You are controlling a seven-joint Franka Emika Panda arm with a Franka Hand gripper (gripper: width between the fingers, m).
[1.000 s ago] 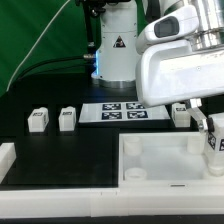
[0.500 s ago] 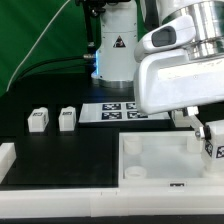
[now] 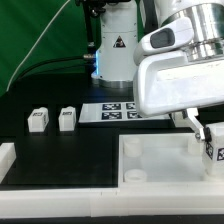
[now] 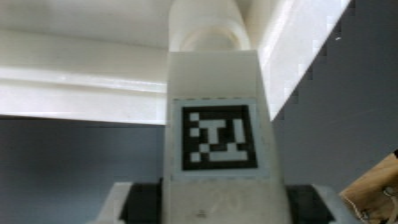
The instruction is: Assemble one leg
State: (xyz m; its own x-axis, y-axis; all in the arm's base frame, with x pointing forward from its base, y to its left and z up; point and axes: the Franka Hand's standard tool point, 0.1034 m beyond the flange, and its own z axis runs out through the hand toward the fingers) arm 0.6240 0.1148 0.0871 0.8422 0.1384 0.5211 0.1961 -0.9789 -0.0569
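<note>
While the fingers are closed on the tagged leg, it stands upright at the right end of the white panel, exterior view's lower right.

Exterior view across table, wrist view close on leg

Leg at panel corner; marker board behind panel.
</note>
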